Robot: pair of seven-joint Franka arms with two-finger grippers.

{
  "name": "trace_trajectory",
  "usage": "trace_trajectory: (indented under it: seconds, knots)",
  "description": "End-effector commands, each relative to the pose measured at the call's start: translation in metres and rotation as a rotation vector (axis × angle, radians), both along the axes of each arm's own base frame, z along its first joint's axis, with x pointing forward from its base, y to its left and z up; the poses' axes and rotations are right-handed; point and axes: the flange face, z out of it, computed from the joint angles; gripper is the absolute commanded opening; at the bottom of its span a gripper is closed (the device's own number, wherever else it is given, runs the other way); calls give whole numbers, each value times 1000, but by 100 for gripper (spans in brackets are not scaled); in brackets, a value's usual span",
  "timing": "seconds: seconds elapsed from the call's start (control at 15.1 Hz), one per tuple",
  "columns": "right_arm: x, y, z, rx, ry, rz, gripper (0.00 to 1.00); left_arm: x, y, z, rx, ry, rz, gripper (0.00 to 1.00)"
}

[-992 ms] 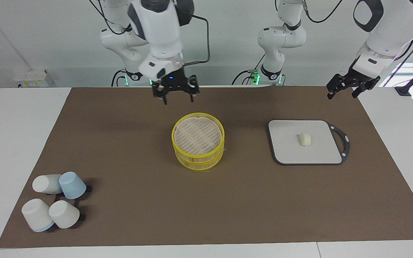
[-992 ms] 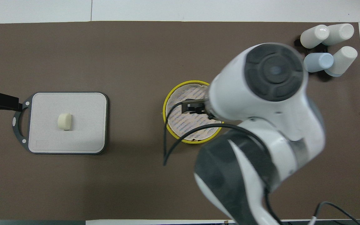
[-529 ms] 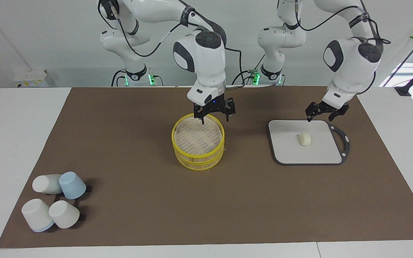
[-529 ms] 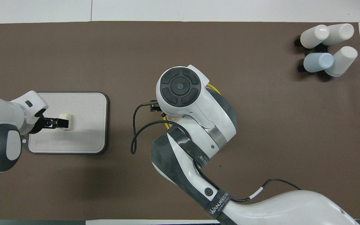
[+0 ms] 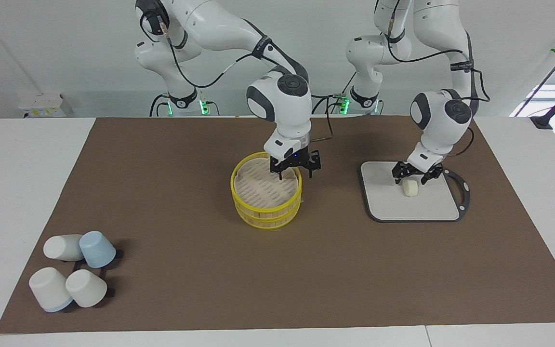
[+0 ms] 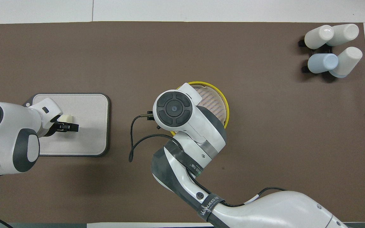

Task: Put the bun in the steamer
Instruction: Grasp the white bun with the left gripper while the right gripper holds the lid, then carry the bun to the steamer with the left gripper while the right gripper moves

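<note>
The bun [image 5: 409, 188] is a small cream lump lying on the grey board [image 5: 431, 207]. It also shows in the overhead view [image 6: 66, 118]. My left gripper [image 5: 410, 176] is open and low over the bun, with a finger on each side of its top; I cannot tell whether it touches. The steamer [image 5: 266, 193] is a yellow-rimmed basket at the middle of the mat, with a pale woven surface showing inside its top rim. My right gripper [image 5: 296, 171] is open at the steamer's rim, on the side toward the left arm's end. In the overhead view the right gripper is hidden under its wrist.
Several white and blue cups [image 5: 72, 270] lie in a cluster at the right arm's end of the brown mat, farther from the robots than the steamer. The board has a dark handle [image 5: 461, 190] on its side away from the steamer.
Both arms came down. The right gripper dropped from above the mat to the steamer's rim. The left gripper came almost straight down over the bun.
</note>
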Motion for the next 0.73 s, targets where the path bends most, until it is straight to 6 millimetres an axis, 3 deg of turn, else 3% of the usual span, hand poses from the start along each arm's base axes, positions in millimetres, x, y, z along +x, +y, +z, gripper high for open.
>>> trace_trajectory:
  seconds: [0.0, 0.07, 0.13, 0.2, 0.26, 0.4, 0.53, 0.66]
  knots:
    - [-12, -6, -9, -1, -31, -2, 100, -9, -9, -1, 6, -17, -24, 52]
    - [-13, -6, -11, 0, -32, 2, 78, -9, -9, -1, 6, -14, -23, 39]
    - [-13, -6, -11, 3, -34, 1, 50, -9, -12, -1, 6, -11, -27, 35]
    - [-13, -6, -12, 7, -30, -2, 12, -8, -11, 1, 6, -9, -26, 34]
    - [-14, -5, -10, 4, -27, -1, 0, -6, -11, 3, 5, 1, -24, 34]
    - [-14, -4, -7, -24, -19, 10, 0, 16, -12, 36, -6, 37, -9, 34]
    - [-6, 0, 22, -46, -10, 46, 0, 47, -18, 83, -59, 85, 34, 35]
    - [13, -11, 62, -82, 16, 92, 0, 72, -28, 140, -67, 114, 91, 35]
